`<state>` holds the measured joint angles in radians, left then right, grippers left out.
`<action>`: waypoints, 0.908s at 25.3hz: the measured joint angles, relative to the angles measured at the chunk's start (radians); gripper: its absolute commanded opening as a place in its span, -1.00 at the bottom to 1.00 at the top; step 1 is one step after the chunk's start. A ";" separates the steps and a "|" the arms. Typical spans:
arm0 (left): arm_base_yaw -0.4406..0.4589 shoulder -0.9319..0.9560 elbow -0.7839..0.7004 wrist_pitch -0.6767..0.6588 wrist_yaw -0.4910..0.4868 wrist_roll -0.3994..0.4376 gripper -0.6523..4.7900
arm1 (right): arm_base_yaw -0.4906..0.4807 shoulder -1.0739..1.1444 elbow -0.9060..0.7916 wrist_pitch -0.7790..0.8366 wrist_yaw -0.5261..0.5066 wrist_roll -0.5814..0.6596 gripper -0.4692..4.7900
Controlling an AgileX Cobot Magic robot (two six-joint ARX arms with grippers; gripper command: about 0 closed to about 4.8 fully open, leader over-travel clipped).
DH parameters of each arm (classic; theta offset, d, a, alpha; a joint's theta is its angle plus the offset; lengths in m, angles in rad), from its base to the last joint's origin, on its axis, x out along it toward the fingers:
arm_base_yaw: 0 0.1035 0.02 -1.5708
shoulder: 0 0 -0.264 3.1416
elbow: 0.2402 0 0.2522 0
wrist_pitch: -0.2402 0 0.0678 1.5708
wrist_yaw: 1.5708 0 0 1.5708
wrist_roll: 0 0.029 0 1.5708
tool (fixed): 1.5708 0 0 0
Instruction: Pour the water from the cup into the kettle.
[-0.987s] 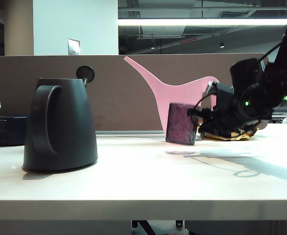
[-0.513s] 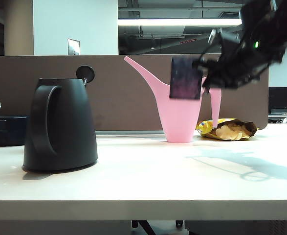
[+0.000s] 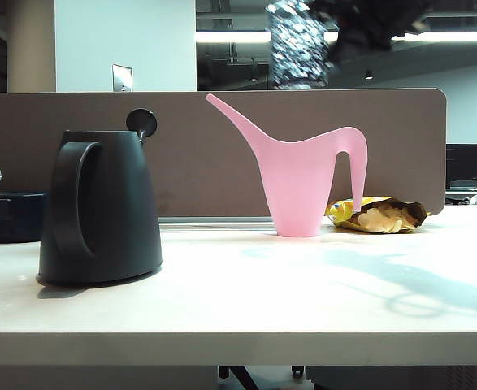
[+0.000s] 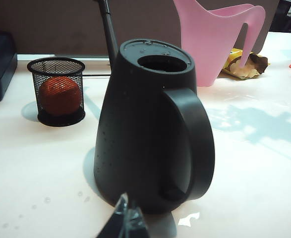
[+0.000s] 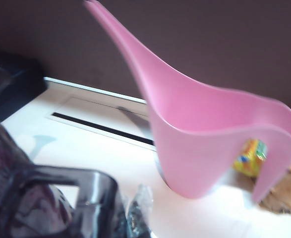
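Exterior view shows the cup point(image 3: 297, 45) carried high above the counter point(image 3: 238, 301), over the pink watering can point(image 3: 303, 187) near the counter's far edge, gripped by the right end effector point(image 3: 336, 36), whose jaws are closed narrow on it. The step in hand appears to be the carry toward the kettle point(image 3: 100, 207), which stands well apart toward the counter's left end. Next, the cup needs bringing above the kettle's round top opening point(image 4: 162, 63) and tipping so its rim clears the opening's edge.

The left end effector point(image 4: 125, 223) hangs just beside the kettle's base; its jaws are shut on nothing. The kettle's opening looks dark, its contents hidden. A mesh pen holder point(image 4: 57, 91) holds an orange ball point(image 4: 60, 95). An open snack bag point(image 3: 380, 215) lies beside the watering can.
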<state>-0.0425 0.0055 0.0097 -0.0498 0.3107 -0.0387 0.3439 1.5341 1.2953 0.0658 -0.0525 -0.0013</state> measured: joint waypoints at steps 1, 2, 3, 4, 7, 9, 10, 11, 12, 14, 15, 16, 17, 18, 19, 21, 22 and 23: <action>0.000 0.000 0.000 0.000 0.000 0.000 -0.78 | 0.019 0.000 0.025 -0.029 0.013 -0.020 -0.84; 0.000 0.000 0.000 0.000 0.000 0.000 -0.78 | 0.037 0.000 0.044 -0.048 0.028 -0.036 -0.84; 0.000 0.000 0.000 0.000 0.000 0.000 -0.78 | 0.055 0.000 0.060 -0.063 0.047 -0.054 -0.84; 0.000 0.000 0.000 -0.005 0.000 0.000 -0.78 | 0.094 0.003 0.087 -0.085 0.083 -0.092 -0.84; 0.000 0.000 0.000 -0.024 0.000 0.000 -0.78 | 0.168 0.005 0.106 -0.108 0.147 -0.161 -0.84; 0.000 0.000 0.000 -0.030 0.000 0.000 -0.78 | 0.206 0.005 0.106 -0.109 0.186 -0.199 -0.84; 0.000 0.000 0.000 -0.034 0.000 0.000 -0.78 | 0.222 0.006 0.106 -0.108 0.200 -0.214 -0.84; 0.000 0.000 0.000 -0.041 0.000 0.000 -0.78 | 0.240 0.010 0.108 -0.109 0.211 -0.230 -0.84; 0.000 0.000 0.000 -0.044 0.000 0.000 -0.78 | 0.256 0.018 0.114 -0.110 0.220 -0.243 -0.84; 0.000 0.000 0.000 -0.045 0.000 0.000 -0.78 | 0.295 0.060 0.165 -0.143 0.245 -0.276 -0.84; 0.000 0.000 0.000 -0.045 0.000 0.000 -0.78 | 0.310 0.080 0.191 -0.158 0.261 -0.289 -0.84; 0.000 0.000 0.000 -0.045 0.000 0.000 -0.78 | 0.333 0.121 0.245 -0.194 0.289 -0.321 -0.84; 0.000 0.000 0.000 -0.045 0.000 0.000 -0.78 | 0.345 0.141 0.272 -0.211 0.303 -0.337 -0.84; 0.000 0.000 0.000 -0.045 0.000 0.000 -0.78 | 0.356 0.158 0.298 -0.233 0.316 -0.355 -0.84; 0.000 0.000 0.000 -0.045 0.000 0.000 -0.78 | 0.367 0.181 0.332 -0.257 0.333 -0.379 -0.84; 0.000 0.000 0.000 -0.045 0.000 0.000 -0.78 | 0.386 0.217 0.385 -0.285 0.364 -0.423 -0.84; 0.000 0.000 0.000 -0.045 0.000 0.000 -0.78 | 0.394 0.229 0.400 -0.294 0.375 -0.443 -0.84; 0.000 0.000 0.000 -0.045 0.000 0.000 -0.78 | 0.402 0.241 0.416 -0.305 0.383 -0.465 -0.84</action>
<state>-0.0425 0.0055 0.0097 -0.0948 0.3107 -0.0387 0.7456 1.7756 1.7111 -0.2390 0.3305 -0.4660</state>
